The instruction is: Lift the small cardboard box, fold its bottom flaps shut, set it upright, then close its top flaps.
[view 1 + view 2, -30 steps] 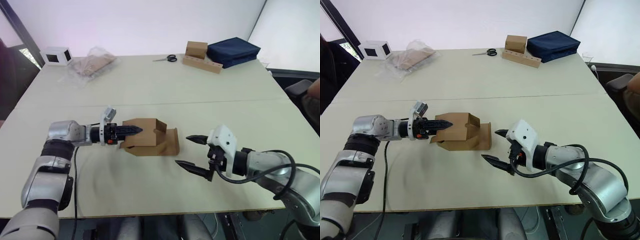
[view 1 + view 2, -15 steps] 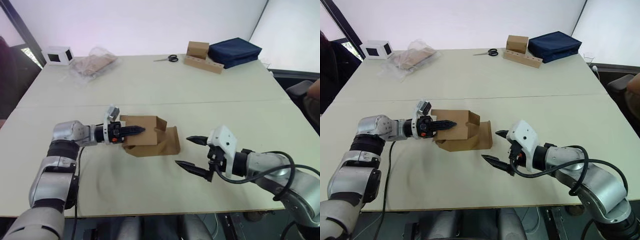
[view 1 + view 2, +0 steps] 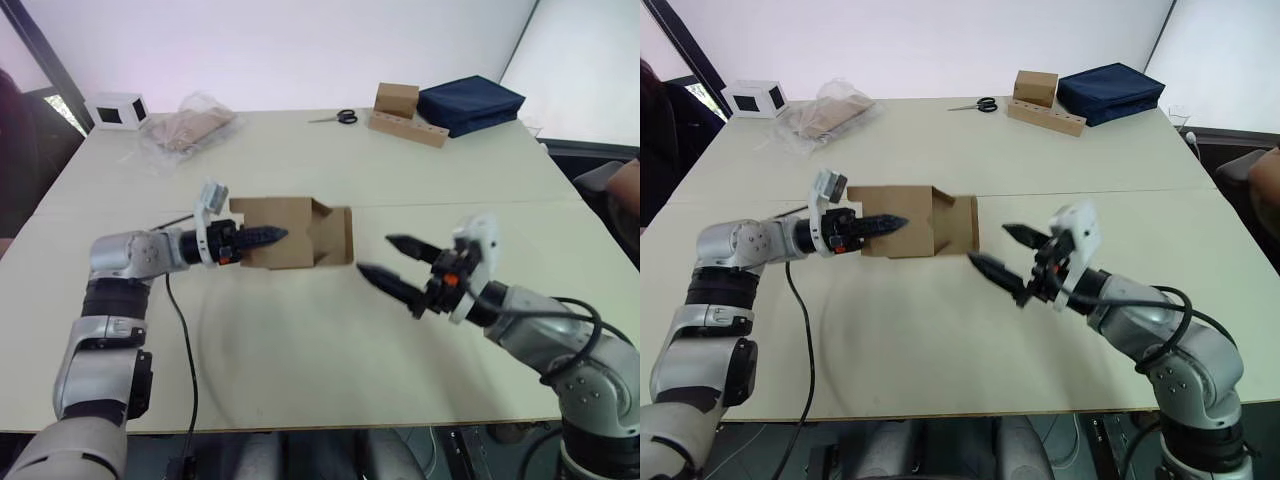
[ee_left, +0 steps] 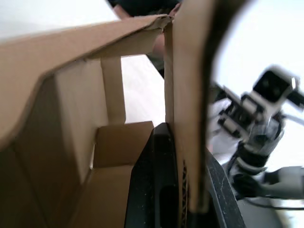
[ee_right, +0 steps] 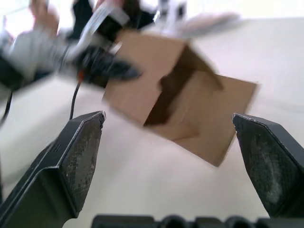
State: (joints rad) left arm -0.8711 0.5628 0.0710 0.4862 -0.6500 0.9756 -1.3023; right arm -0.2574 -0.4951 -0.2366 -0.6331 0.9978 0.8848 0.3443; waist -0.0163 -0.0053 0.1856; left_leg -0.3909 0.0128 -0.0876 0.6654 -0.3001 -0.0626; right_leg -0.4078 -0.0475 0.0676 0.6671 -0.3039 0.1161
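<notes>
Cardboard in hand: your left gripper [image 3: 262, 237] is pinching the small cardboard box [image 3: 290, 232] wall, open flaps [image 3: 336, 236] facing your wide-spread right gripper [image 3: 392, 264] just beside them.

Left pincer [image 3: 262, 238] clamped, arm extended; right pincer [image 3: 390, 261] spread wide, reaching leftward.

Matt brown cardboard box [image 3: 285, 232] (corrugated), smooth matt table [image 3: 300, 350]

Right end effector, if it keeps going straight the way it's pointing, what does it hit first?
Most likely the open end of the small plain brown cardboard box, at its splayed flaps; the right end effector is open, though depth is uncertain.
</notes>
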